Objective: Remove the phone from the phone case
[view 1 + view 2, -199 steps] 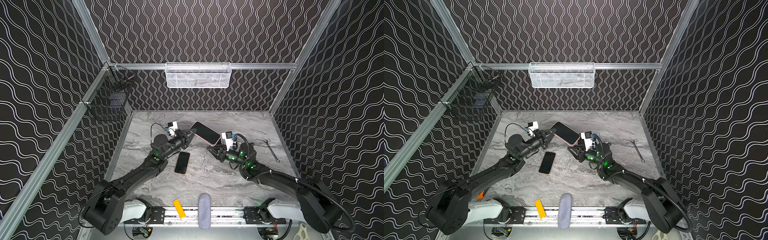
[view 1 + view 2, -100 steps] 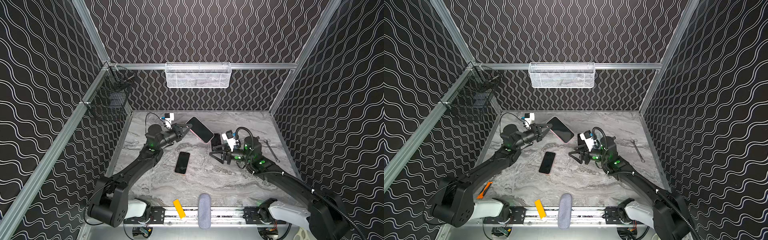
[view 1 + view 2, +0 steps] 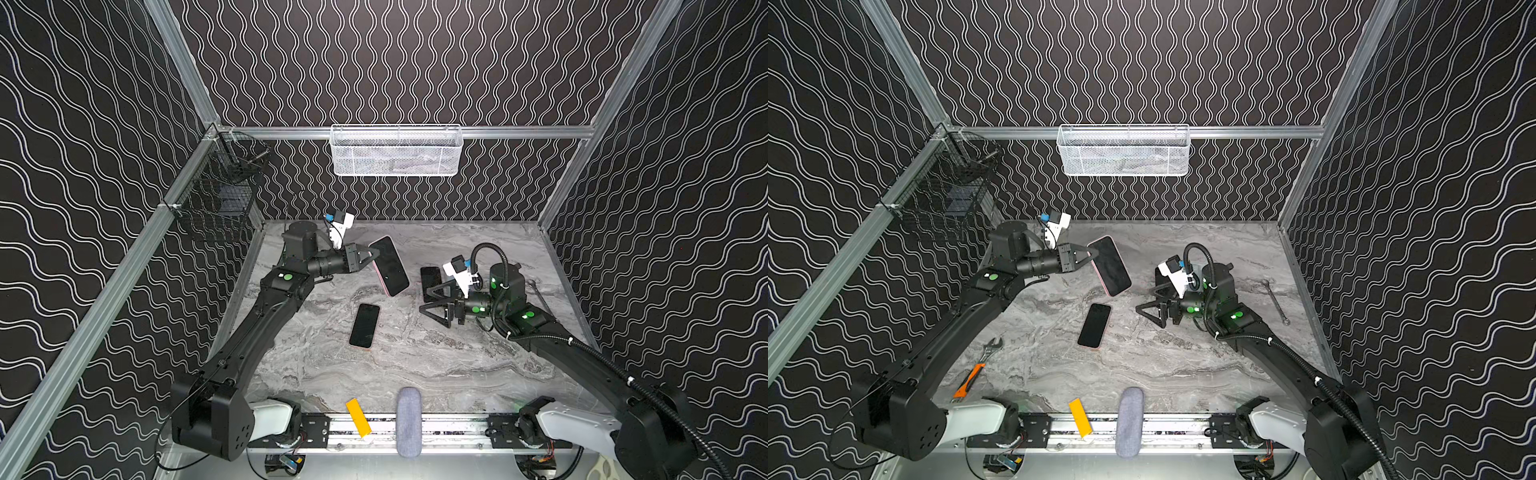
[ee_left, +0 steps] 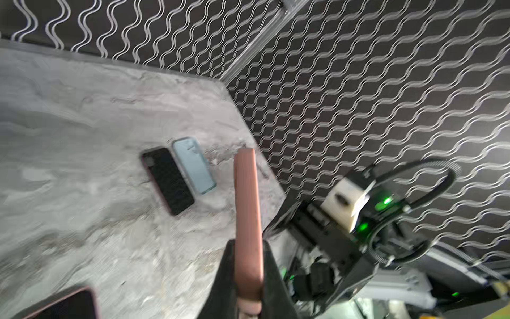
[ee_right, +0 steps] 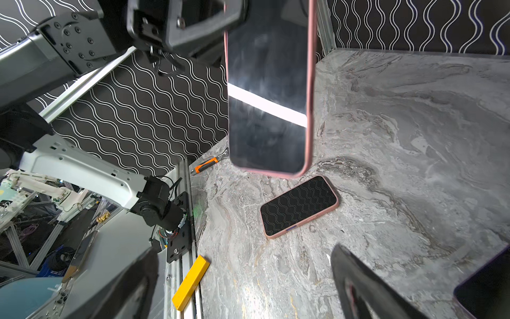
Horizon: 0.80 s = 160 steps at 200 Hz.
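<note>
The left gripper [image 3: 372,254] is clamped near one end of the phone [image 3: 390,266], which sits inside its pink case [image 5: 309,82], the rim unbroken along the screen. Nothing is separated yet, so I judge the whole removal is left. The phone hangs over the back-left part of the desk [image 3: 415,365]. Its long axis slants down toward the front right, and its screen faces the right gripper [image 3: 426,299], which gapes wide and empty.

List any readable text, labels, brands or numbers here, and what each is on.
None readable in any view.
Screen of the held pink-cased phone: dark, only a white glare band.
Screen of the pink-cased phone lying flat: dark, only a reflected wave pattern.
Faces of the yellow block: blank.
Shank of the combination wrench: any stamping too small to read.
</note>
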Each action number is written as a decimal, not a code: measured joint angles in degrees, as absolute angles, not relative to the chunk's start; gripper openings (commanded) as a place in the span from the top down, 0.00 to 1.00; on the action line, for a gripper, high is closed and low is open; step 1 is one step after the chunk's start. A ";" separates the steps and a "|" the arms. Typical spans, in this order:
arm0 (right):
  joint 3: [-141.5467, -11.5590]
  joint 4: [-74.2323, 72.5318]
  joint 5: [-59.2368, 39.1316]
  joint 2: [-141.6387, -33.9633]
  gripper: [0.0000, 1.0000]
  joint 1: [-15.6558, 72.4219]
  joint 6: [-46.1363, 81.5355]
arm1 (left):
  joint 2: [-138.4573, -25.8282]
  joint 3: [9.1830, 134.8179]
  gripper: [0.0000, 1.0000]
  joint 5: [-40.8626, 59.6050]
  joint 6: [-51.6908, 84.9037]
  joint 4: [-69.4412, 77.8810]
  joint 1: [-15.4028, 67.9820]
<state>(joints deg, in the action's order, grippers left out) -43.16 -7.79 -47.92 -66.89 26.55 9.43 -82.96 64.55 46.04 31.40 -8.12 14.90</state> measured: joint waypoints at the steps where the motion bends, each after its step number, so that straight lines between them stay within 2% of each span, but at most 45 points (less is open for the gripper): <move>1: -43.18 -7.75 -47.92 -66.89 0.02 26.55 9.41 | -82.89 64.55 1.00 46.06 30.94 -8.62 14.90; 97: -46.83 -5.89 -49.21 -66.54 0.02 26.52 5.30 | -82.59 66.32 1.00 53.54 18.13 -18.52 14.85; 160: -45.17 -4.23 -43.70 -64.51 0.01 28.40 0.16 | -78.72 62.02 1.00 54.02 11.99 -21.26 15.00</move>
<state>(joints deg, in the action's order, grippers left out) -45.17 -4.23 -43.70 -64.51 28.40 0.16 -78.72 62.02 54.02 11.99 -21.26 15.00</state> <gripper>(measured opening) 0.985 0.111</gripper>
